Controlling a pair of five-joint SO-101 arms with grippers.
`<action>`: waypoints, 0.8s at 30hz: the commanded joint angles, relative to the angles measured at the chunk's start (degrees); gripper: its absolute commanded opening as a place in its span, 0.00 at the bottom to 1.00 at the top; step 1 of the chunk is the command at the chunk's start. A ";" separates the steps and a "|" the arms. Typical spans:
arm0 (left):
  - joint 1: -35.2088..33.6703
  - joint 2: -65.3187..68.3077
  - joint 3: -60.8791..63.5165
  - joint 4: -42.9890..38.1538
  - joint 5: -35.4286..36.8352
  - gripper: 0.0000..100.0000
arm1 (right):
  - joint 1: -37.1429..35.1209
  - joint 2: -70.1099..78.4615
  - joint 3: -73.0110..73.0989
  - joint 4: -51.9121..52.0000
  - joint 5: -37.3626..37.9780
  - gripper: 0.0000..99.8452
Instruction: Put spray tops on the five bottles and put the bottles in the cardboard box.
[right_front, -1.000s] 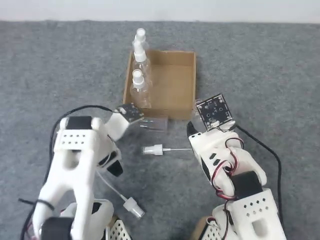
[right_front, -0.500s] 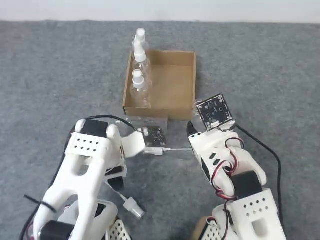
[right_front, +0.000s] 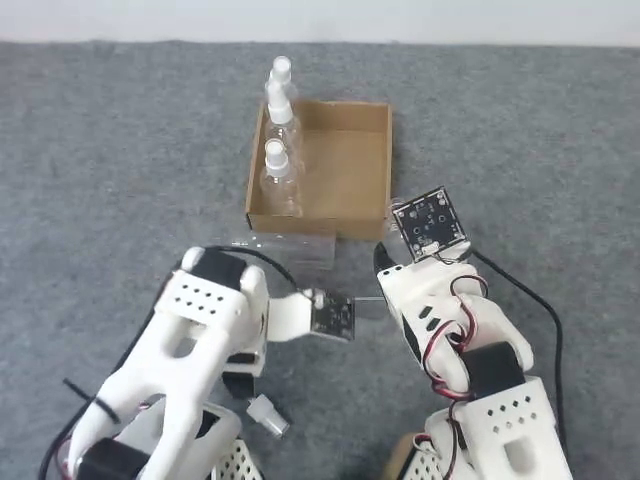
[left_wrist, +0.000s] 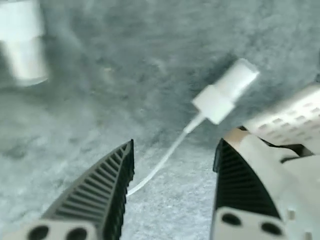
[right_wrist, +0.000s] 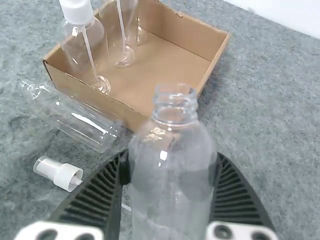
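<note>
My right gripper (right_wrist: 170, 192) is shut on an uncapped clear bottle (right_wrist: 172, 145), held upright in front of the cardboard box (right_wrist: 165, 60). Three bottles with spray tops (right_front: 276, 165) stand along the box's left side (right_front: 345, 170). Another uncapped bottle (right_wrist: 70, 117) lies on the carpet against the box's front wall. A loose spray top (right_wrist: 57, 173) lies near it. My left gripper (left_wrist: 175, 145) hangs open over the thin tube of a second spray top (left_wrist: 225, 92), which lies by the arm bases (right_front: 266, 414). The left wrist (right_front: 330, 315) sits mid-table.
The grey carpet (right_front: 120, 150) is free on both sides of the box. A perforated white base plate (left_wrist: 285, 117) lies right beside the second spray top. The right arm (right_front: 450, 320) stands close to the box's front right corner.
My left arm has swung from beside the lying bottle towards the middle and nearer the bases, now covering the loose spray top in the high view. The right arm has not moved.
</note>
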 joint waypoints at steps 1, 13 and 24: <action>2.20 -2.46 4.09 -4.66 -0.97 0.24 | 0.84 -1.63 -0.97 -1.54 -0.35 0.13; 7.91 -2.46 8.48 -7.47 -0.97 0.24 | 0.84 -1.63 -0.97 -1.54 -0.35 0.13; 7.91 -2.90 16.40 -17.58 -0.62 0.24 | 0.84 -1.63 -0.97 -1.54 -0.35 0.13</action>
